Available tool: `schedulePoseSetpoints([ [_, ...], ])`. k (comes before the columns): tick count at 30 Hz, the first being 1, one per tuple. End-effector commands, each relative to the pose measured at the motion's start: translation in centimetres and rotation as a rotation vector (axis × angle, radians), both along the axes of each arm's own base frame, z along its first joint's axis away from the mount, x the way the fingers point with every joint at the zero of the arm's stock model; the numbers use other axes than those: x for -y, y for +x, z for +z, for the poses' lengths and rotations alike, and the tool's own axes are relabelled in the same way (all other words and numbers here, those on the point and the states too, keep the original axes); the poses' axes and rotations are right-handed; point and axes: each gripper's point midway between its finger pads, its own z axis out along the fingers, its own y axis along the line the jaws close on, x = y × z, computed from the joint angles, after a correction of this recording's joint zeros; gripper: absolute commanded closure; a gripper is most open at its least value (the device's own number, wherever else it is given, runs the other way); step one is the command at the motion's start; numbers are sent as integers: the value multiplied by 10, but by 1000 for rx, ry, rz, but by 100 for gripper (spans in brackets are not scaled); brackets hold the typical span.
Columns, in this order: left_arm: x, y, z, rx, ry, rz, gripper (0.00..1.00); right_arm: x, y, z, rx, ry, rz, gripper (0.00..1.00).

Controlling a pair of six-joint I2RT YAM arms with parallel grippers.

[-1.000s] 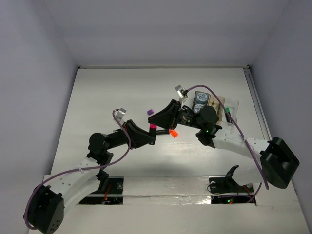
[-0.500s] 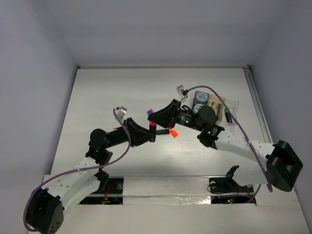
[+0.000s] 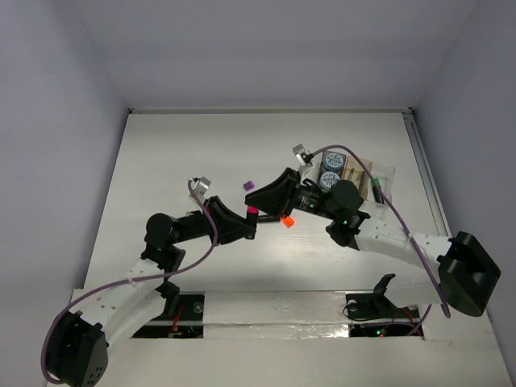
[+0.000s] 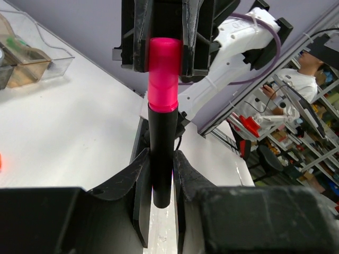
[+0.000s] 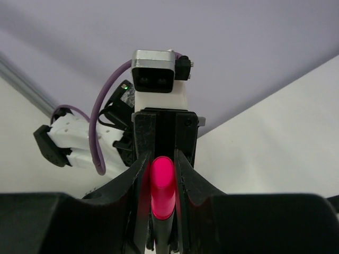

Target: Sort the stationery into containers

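marker [image 3: 252,211]: held off the tabletop [image 3: 177,161] between both hands | left hand [image 4: 160,172]: clamped on its black body | right hand [image 5: 160,177]: clamped on its pink cap [image 4: 162,74] | orange cap [image 3: 285,219], purple cap [image 3: 248,185]: loose nearby | box [image 3: 380,173]: right

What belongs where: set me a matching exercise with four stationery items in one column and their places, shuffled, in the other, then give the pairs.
Things:
1. pink-capped highlighter
2. orange cap
3. purple cap
4. green-capped marker

Places:
A. inside the clear box
B. loose on the table, beyond both grippers toward the far wall
C. held by the left gripper on its body and the right gripper on its cap
D. loose on the table, close beside the right gripper

Pairs: 1-C, 2-D, 3-B, 4-A
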Motion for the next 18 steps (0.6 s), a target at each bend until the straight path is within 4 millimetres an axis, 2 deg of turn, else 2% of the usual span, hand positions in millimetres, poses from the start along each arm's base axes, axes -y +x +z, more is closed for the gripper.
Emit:
schedulePoseSetpoints([
  [1, -22, 28, 87, 201, -232, 207, 100, -3, -82, -50, -53, -121, 385, 100],
  [7, -28, 25, 101, 222, -267, 190, 100, -4, -86, -59, -70, -137, 399, 100],
  [10, -28, 27, 105, 226, -267, 202, 100, -11, -87, -66, -88, -169, 389, 100],
  [18, -32, 31, 110, 253, -275, 252, 100, -28, -87, -69, -85, -190, 316, 100],
])
